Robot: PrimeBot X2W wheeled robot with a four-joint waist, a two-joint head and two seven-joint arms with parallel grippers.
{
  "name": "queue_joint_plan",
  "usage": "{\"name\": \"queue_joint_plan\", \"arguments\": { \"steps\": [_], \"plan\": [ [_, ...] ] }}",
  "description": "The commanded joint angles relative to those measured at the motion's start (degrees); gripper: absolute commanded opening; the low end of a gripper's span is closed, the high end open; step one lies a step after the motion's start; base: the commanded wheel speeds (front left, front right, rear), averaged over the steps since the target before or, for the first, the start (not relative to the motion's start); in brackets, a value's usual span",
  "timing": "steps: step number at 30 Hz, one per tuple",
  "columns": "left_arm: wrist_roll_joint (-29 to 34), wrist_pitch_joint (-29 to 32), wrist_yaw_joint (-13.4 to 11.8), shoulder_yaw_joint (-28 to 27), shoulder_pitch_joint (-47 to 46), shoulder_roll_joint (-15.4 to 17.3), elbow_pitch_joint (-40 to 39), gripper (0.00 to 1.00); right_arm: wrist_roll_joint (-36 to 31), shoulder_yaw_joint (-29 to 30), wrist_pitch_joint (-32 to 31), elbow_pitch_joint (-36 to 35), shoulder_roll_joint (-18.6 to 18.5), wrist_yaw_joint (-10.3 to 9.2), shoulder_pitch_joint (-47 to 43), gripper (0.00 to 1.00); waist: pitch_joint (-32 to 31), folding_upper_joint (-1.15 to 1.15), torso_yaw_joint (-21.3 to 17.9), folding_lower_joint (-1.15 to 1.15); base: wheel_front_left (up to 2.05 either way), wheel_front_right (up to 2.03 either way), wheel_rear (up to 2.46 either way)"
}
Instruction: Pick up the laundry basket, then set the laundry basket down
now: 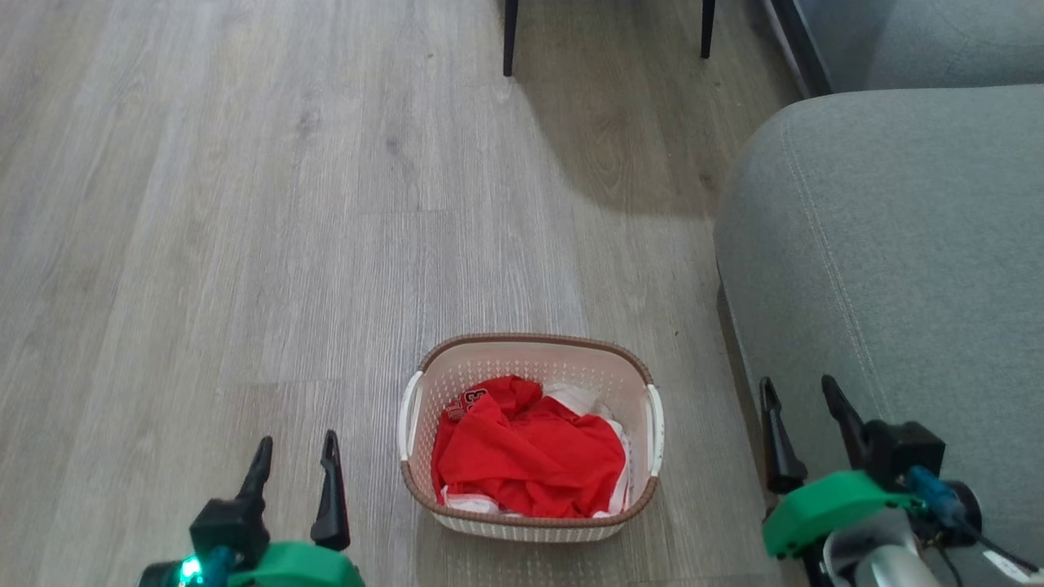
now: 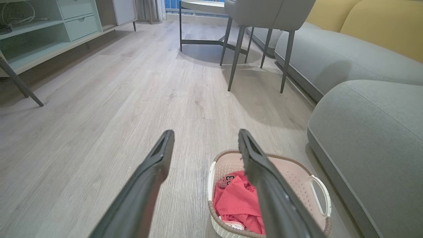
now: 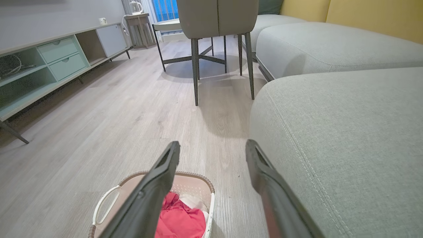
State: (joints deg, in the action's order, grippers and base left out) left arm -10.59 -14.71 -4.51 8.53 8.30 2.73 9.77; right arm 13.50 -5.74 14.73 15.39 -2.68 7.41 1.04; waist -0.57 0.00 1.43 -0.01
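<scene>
Wooden floor (image 1: pixel 245 244) carries the laundry basket (image 1: pixel 530 346) beside the sofa (image 1: pixel 897 244); red clothes (image 1: pixel 530 456) hide its bottom. Left gripper (image 1: pixel 298 438) and right gripper (image 1: pixel 797 381) stand open and empty, each cut off at the wrist.

I see the laundry basket (image 1: pixel 534 337) on the wood floor (image 1: pixel 245 244), between my left gripper (image 1: pixel 298 439) and right gripper (image 1: pixel 797 381), touching neither. Both sets of jaws gape, empty. Red clothing (image 1: pixel 530 456) lies inside, over what may be white fabric. A grey sofa (image 1: pixel 897 244) stands just to its right.
</scene>
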Motion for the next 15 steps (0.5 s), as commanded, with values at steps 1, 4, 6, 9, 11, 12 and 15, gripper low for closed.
{"name": "queue_joint_plan", "arguments": {
  "steps": [1,4,6,9,11,12,15],
  "plan": [
    [0.39,-0.29,-0.3,-2.03,-1.6,0.15,-2.15,1.0,-0.28,-1.05,0.27,-2.02,-0.2,0.08,0.9,1.0,-0.03,0.0,-0.07,0.01,0.0,0.0,0.0],
    [-0.09,0.02,-0.03,0.22,0.18,-0.1,1.97,0.0,0.08,-0.08,-0.01,2.0,0.18,0.0,-0.74,0.0,-0.06,0.0,-0.06,0.01,0.0,0.0,0.0],
    [-1.36,0.2,0.15,0.13,0.09,-0.09,1.82,0.0,1.32,-0.04,-0.19,1.78,0.16,0.0,-0.78,0.0,-0.04,0.0,-0.08,0.01,0.0,0.0,0.0],
    [-3.52,0.65,0.39,-0.15,-0.25,0.03,1.81,0.0,3.41,0.15,-0.63,1.68,0.03,0.0,-0.65,0.0,-0.02,0.0,-0.12,0.01,0.0,0.0,0.0],
    [-4.92,0.95,0.57,-0.33,-0.5,0.11,1.87,0.0,4.77,0.28,-0.92,1.66,-0.07,0.0,-0.53,0.0,-0.01,0.0,-0.14,0.01,0.0,0.0,0.0],
    [-5.62,1.1,0.67,-0.42,-0.62,0.15,1.91,0.0,5.45,0.33,-1.06,1.65,-0.11,0.01,-0.47,0.0,0.0,0.0,-0.15,0.01,0.0,0.0,0.0],
    [-7.68,1.53,0.97,-0.67,-1.01,0.25,2.04,0.0,7.45,0.51,-1.48,1.61,-0.22,0.01,-0.29,0.0,0.02,0.0,-0.18,0.01,0.0,0.0,0.0]
  ]
}}
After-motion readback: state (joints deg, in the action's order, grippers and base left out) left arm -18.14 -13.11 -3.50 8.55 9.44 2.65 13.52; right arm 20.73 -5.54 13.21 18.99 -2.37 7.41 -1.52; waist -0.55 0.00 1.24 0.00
